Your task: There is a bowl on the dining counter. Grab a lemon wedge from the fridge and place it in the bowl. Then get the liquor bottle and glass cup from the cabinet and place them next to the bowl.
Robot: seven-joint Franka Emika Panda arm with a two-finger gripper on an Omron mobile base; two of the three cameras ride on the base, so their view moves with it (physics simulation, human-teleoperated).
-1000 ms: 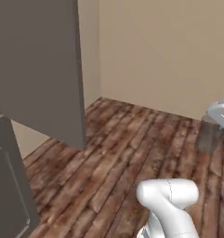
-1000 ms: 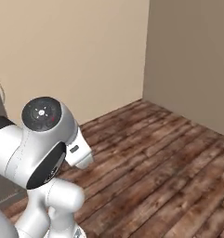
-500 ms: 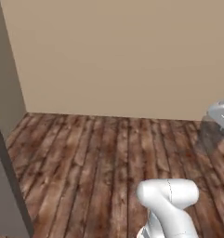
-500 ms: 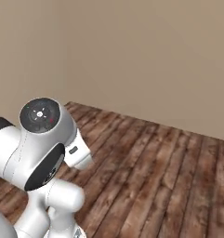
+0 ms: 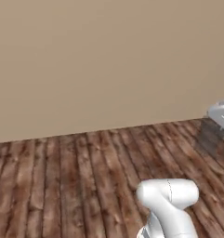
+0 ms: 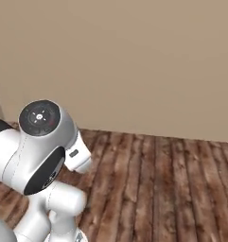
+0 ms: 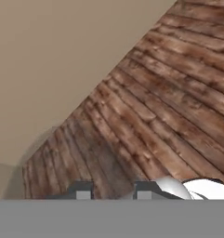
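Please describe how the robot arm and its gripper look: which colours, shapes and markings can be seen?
The arm is glossy white with rounded, bulbous joints. One joint carries a dark round cap with small markings and a black side panel. The gripper has two small dark grey finger tips.

The arm (image 6: 39,156) is glossy white, built of fat rounded segments. One joint ends in a dark round cap (image 6: 39,118) with small pale markings and a faint red spot; a black band runs down its side, and a tiny dark label sits nearby. Two small dark finger tips (image 7: 83,191) with pale square pads sit at the claw.
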